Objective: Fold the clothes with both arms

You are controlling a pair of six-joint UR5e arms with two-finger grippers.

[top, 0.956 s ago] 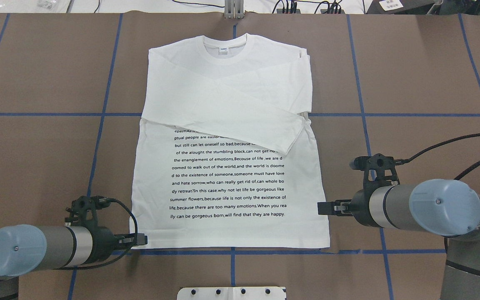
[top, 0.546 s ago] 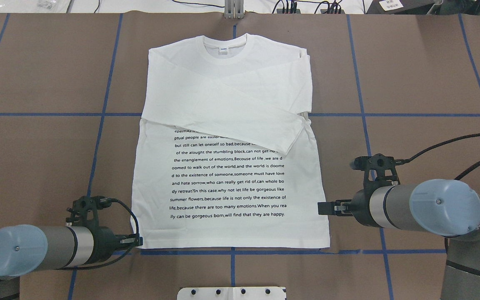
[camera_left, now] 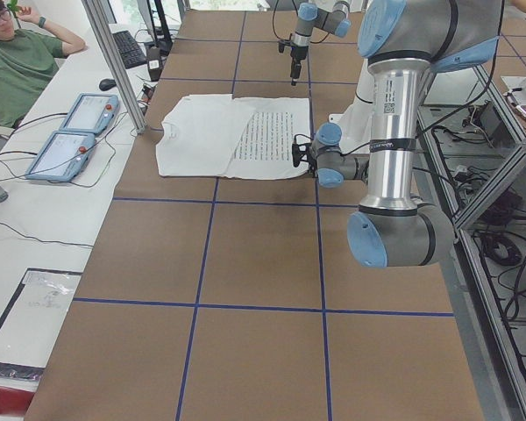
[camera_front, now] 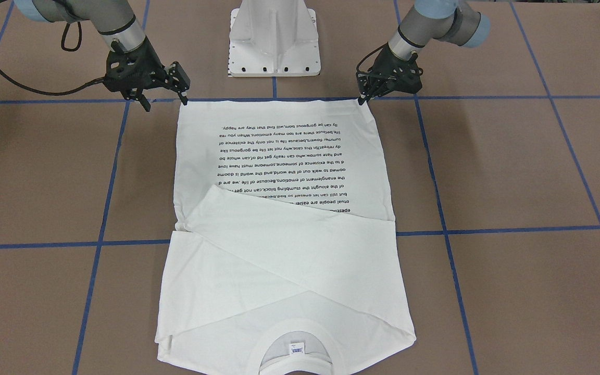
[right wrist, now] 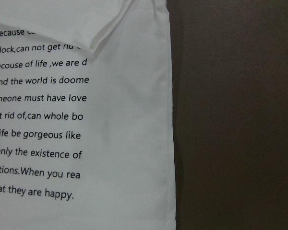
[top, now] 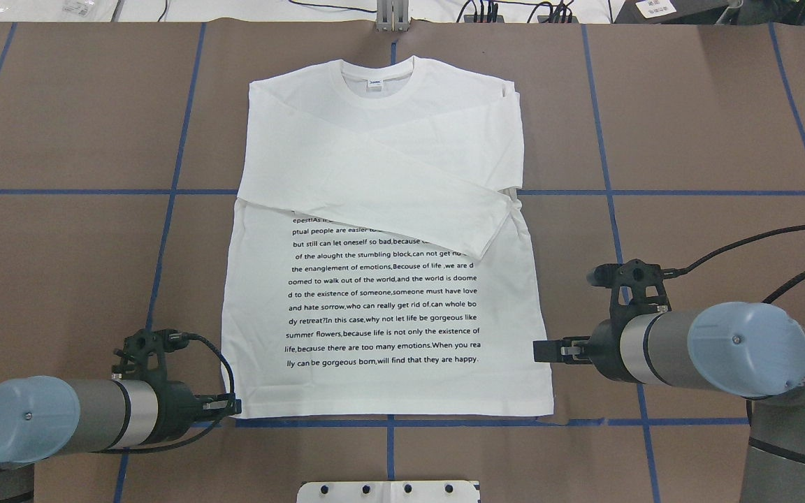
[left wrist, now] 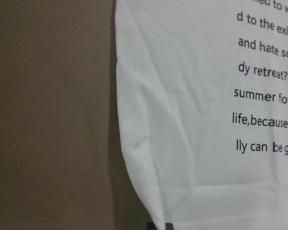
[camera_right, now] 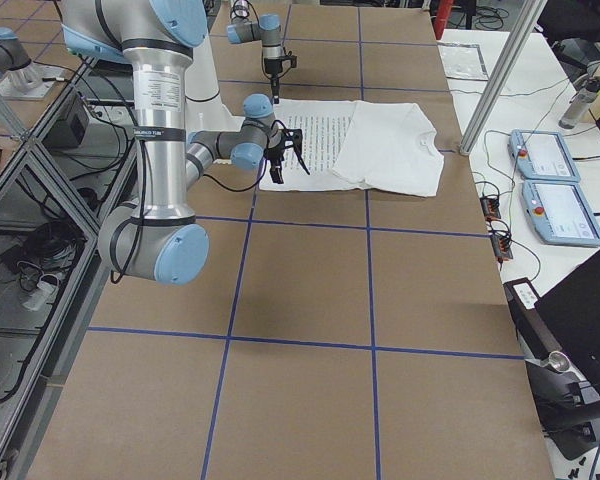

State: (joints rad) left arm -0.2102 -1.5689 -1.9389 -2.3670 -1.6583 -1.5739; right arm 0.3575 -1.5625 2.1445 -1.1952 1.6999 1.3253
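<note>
The left pincer (top: 233, 404) sits at the near hem corner — closed on the cloth — while the right pincer (top: 541, 349), spread wide, hangs over the opposite side edge; the shirt (top: 388, 209) lies flat between them on the table (top: 689, 140), collar pointing away, sleeves crossed.

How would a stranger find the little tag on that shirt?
Find the big white shirt spread on the brown table. At the end opposite its black lettering, inside the round collar, sits the tag, the only tiny patch with blue print.

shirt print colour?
Black text on the white T-shirt; clearest in the overhead exterior view.
</note>
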